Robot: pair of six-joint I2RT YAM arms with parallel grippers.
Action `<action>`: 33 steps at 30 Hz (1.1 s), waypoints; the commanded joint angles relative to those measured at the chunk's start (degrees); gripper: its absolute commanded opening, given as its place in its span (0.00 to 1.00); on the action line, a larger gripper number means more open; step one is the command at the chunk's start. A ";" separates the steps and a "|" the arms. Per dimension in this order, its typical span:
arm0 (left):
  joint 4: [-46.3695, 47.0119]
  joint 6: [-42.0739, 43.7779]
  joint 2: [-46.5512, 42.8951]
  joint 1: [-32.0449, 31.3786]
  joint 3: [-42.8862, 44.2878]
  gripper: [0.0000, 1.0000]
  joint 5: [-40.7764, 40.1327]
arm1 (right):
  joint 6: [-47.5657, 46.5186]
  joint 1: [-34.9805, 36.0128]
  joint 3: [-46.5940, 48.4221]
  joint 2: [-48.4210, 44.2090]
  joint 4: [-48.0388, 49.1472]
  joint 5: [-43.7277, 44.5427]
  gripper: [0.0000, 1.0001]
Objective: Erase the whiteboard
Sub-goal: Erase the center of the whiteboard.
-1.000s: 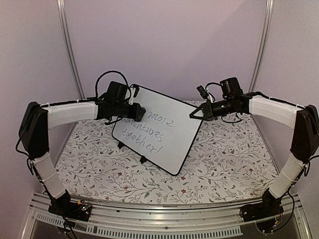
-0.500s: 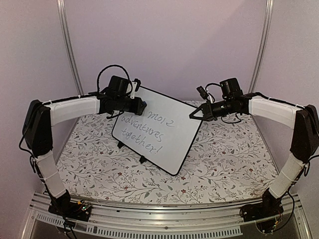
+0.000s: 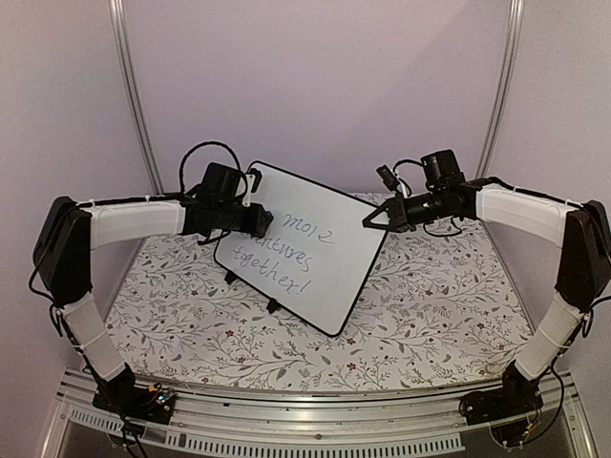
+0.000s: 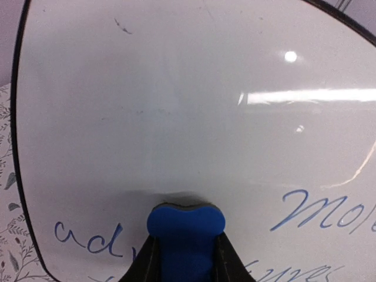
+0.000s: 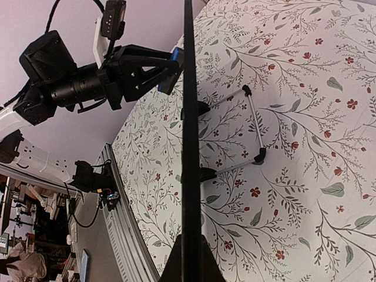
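The whiteboard (image 3: 320, 272) stands tilted on its black feet in the middle of the table and bears handwriting. My left gripper (image 3: 265, 221) is shut on a small blue eraser (image 4: 185, 229), which presses against the board's upper left area, just above the blue words (image 4: 88, 241). The board face above the eraser (image 4: 194, 106) is wiped white. My right gripper (image 3: 368, 221) is shut on the whiteboard's right edge, seen edge-on as a black line (image 5: 189, 117) running up from between the fingers (image 5: 190, 255).
The table carries a floral cloth (image 3: 439, 305). The board's wire stand (image 5: 254, 126) rests on the cloth behind it. An aluminium rail (image 3: 315, 425) runs along the near edge, and purple walls close off the back.
My left gripper with the eraser rose a little along the board's upper left, then came back down and left. The right arm and the board have not moved.
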 commanded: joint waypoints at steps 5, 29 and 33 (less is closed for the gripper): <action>-1.54 -3.16 -0.45 -1.06 -7.58 0.00 -2.11 | -3.45 3.15 -0.48 2.98 -5.17 -3.54 0.00; 1.03 0.67 1.74 -7.07 -2.97 0.00 2.08 | -3.00 3.33 -1.10 2.33 -5.39 -2.66 0.00; 0.89 -0.66 1.03 -7.39 -6.46 0.00 -0.03 | -2.93 3.37 -1.52 2.02 -5.36 -2.66 0.00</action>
